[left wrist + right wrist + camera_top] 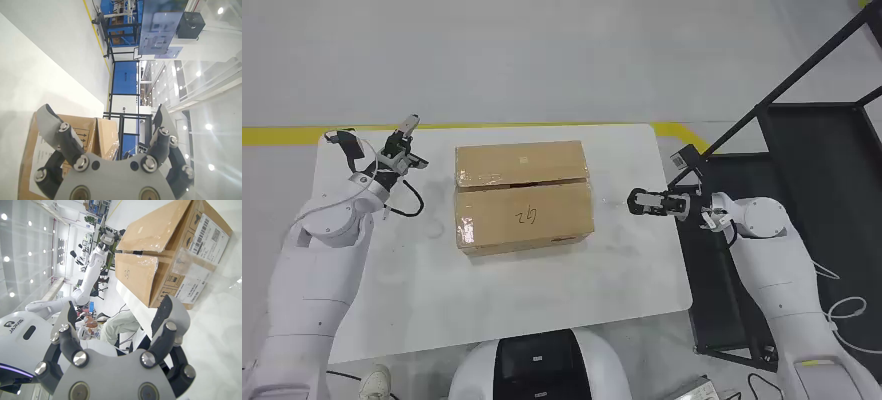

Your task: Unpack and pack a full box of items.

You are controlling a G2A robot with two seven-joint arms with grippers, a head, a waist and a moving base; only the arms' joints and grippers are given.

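well, the cardboard box (523, 197) sits on the white worktop (542, 290), its top flaps down with a narrow slit between them. off the box's left end, apart from it, the left pincer (417, 140) is spread wide and holds nothing. off the box's right end, near but not touching, the right pincer (634, 203) is likewise spread and empty, pointing at the box.
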